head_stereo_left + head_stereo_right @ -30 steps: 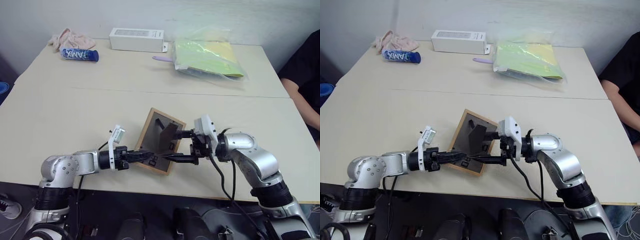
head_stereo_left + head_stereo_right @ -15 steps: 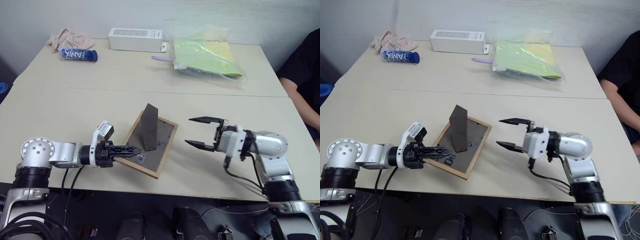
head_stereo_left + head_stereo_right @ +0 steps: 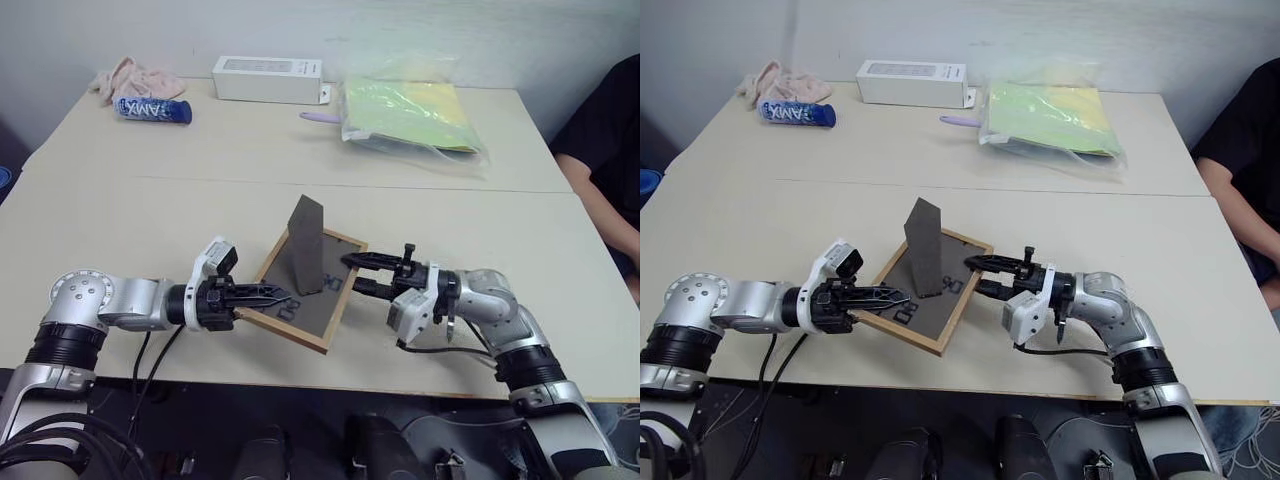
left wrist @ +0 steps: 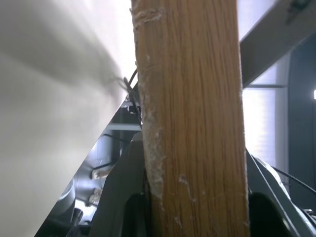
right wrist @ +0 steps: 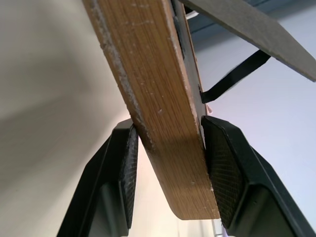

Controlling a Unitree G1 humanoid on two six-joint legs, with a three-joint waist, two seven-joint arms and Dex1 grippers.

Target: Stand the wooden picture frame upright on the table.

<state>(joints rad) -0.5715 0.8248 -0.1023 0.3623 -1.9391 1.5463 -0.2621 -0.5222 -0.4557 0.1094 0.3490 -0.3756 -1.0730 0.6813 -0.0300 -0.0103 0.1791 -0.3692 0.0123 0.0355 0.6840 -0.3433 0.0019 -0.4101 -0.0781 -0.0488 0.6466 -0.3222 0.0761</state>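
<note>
The wooden picture frame (image 3: 322,300) lies tilted, dark back board up, over the near part of the table (image 3: 150,220). Its fold-out stand (image 3: 305,245) sticks up from the board. My left gripper (image 3: 275,297) is shut on the frame's left edge, and the light wood (image 4: 192,123) fills the gap between its fingers. My right gripper (image 3: 350,273) reaches in from the right and is closing around the frame's right edge. In the right wrist view the wood rim (image 5: 158,113) sits between both pads (image 5: 129,165), with a gap still left at the left pad.
Along the far edge lie a white oblong box (image 3: 267,79), a blue tube (image 3: 152,109), a pink cloth (image 3: 135,75), a purple pen (image 3: 322,117) and a plastic bag of yellow-green papers (image 3: 410,112). A person's dark sleeve (image 3: 610,130) shows at the right side.
My right gripper let go of the stand, drew off to the right wide open, then rolled, came back and narrowed onto the frame's right edge. The left gripper kept its hold and rolled.
</note>
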